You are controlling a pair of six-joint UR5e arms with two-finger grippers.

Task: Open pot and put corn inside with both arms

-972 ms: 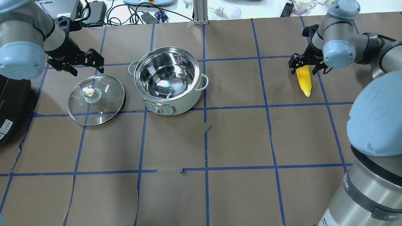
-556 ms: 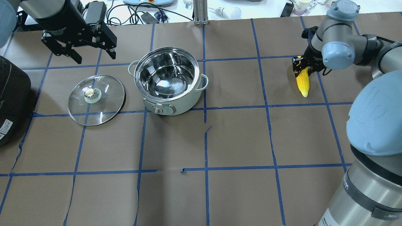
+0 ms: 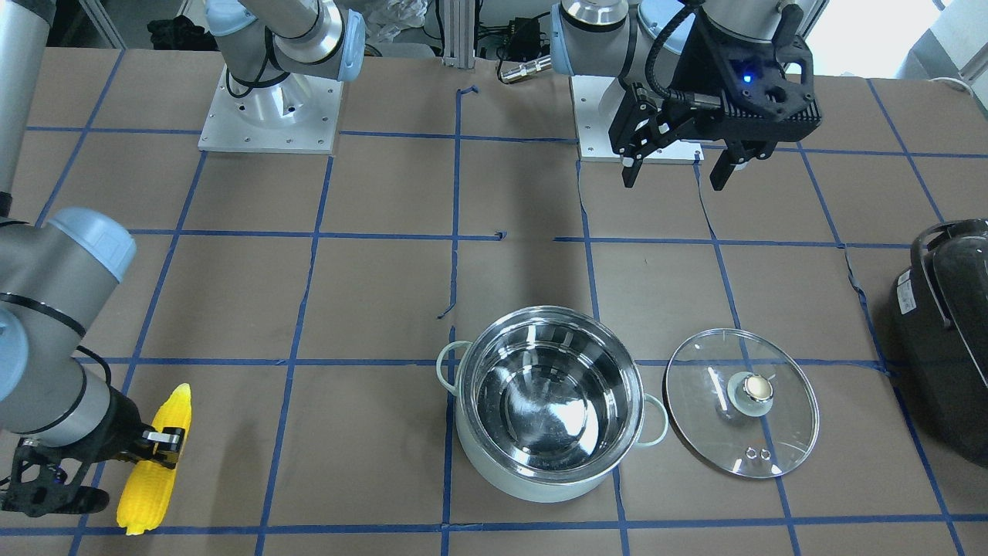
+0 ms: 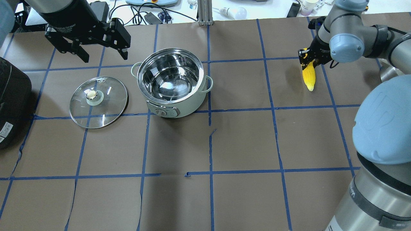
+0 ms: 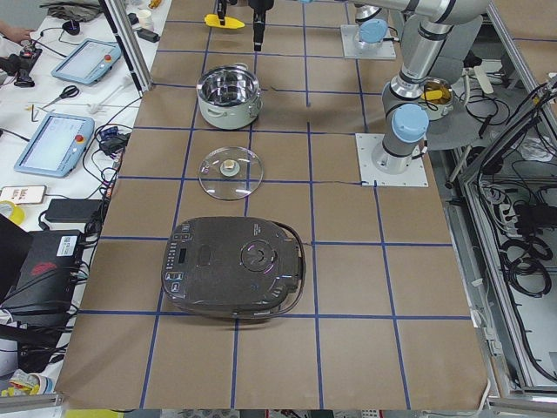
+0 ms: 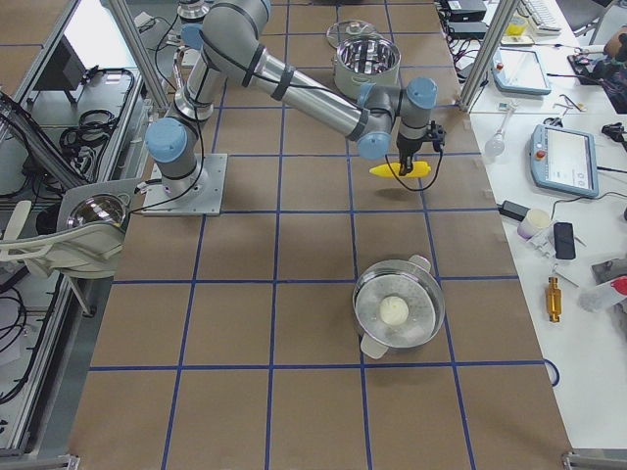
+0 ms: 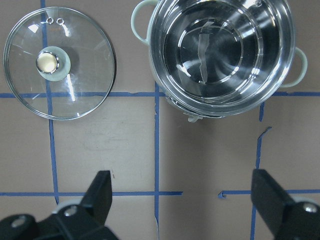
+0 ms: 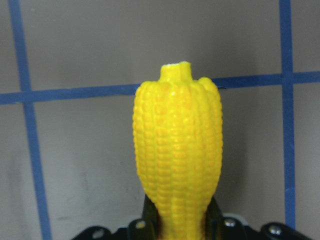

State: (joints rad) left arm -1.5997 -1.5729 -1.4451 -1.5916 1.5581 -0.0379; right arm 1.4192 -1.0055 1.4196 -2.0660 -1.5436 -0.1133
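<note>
A brown paper-covered desk [image 4: 244, 138] is marked with a blue tape grid. The pot [image 4: 189, 104] stands uncovered, its shiny steel bowl bare inside. Its glass lid [image 4: 99, 102] lies flat just beside it, knob up. A control panel with a dial faces the robot; its markings are too small to read.

The left end effector [image 4: 104, 58] hangs above the desk near the pot, fingers spread wide, holding nothing. The right end effector [image 4: 306, 59] is clamped on the middle of the corn [image 4: 309, 77], well apart from the pot. A black appliance [image 4: 13, 102] carries a white label, unreadable.
</note>
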